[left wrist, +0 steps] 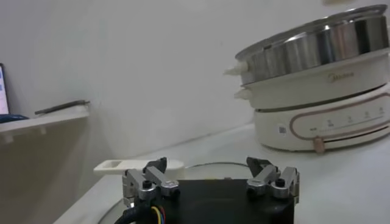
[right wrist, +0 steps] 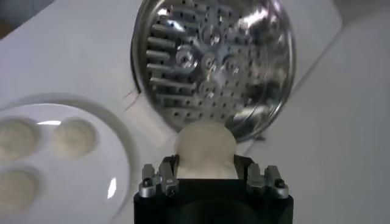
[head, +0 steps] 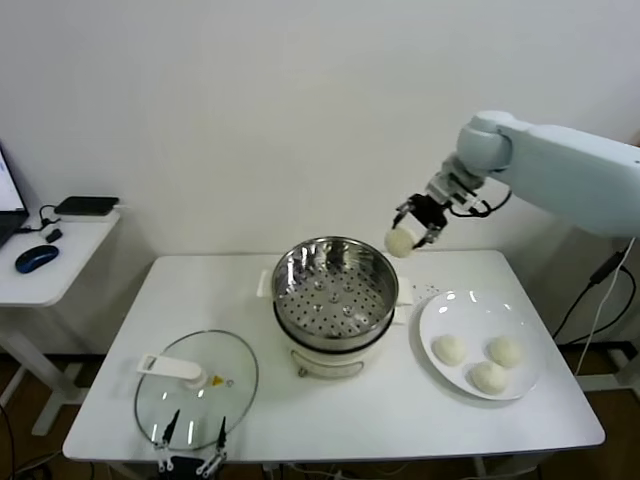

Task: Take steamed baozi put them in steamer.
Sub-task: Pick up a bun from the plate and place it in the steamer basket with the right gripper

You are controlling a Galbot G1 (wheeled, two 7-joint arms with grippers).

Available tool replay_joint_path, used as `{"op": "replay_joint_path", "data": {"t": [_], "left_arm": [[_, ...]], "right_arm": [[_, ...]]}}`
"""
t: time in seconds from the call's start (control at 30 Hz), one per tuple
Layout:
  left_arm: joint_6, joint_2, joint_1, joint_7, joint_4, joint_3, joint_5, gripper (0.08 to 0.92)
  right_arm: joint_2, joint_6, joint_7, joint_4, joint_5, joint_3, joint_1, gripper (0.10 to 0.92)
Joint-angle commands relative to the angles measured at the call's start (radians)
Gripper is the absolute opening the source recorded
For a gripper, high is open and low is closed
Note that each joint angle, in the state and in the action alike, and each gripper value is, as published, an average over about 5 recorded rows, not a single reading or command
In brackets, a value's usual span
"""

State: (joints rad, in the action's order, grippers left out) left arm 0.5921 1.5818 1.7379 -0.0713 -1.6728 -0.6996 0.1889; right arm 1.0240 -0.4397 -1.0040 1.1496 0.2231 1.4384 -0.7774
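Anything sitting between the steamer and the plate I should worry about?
Nothing on the table: the head view shows only a bare strip between the steamer and the plate. Above it, the right end effector holds one baozi.

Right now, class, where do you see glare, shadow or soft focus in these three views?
Head view: bright highlights on the steamer rim and glass lid; soft shadows under the plate.
Right wrist view: strong glare on the perforated tray; the held baozi and the plated ones look soft.
Left wrist view: the left gripper is sharp, the background is softer.
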Motion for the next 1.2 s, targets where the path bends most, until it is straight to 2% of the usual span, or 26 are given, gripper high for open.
{"op": "replay_joint_path", "data": {"t": [0.03,0.27,0.47,0.63,1.07,1.2], "left_arm": [[0.008,0.001,-0.004,0.008,0.002,-0.006,0.003,0.823],[0.011,0.005,-0.009,0.014,0.005,-0.005,0.003,0.823],[0.014,0.004,-0.019,0.016,0.018,-0.01,-0.001,0.823],[0.016,0.003,-0.028,0.016,0.032,-0.016,-0.002,0.823],[0.018,0.006,-0.032,0.016,0.039,-0.017,-0.002,0.823],[0.016,0.007,-0.031,0.016,0.036,-0.016,-0.001,0.823]], "right_arm": [[0.2,-0.241,0.098,-0.11,-0.116,-0.001,0.071,0.628],[0.321,-0.419,0.088,-0.43,-0.311,-0.11,0.252,0.628],[0.421,-0.433,0.079,-0.695,-0.405,-0.223,0.339,0.631],[0.451,-0.433,0.076,-0.727,-0.395,-0.254,0.371,0.629],[0.451,-0.433,0.019,-0.692,-0.308,-0.227,0.376,0.63],[0.457,-0.433,0.024,-0.695,-0.264,-0.216,0.367,0.672]]}}
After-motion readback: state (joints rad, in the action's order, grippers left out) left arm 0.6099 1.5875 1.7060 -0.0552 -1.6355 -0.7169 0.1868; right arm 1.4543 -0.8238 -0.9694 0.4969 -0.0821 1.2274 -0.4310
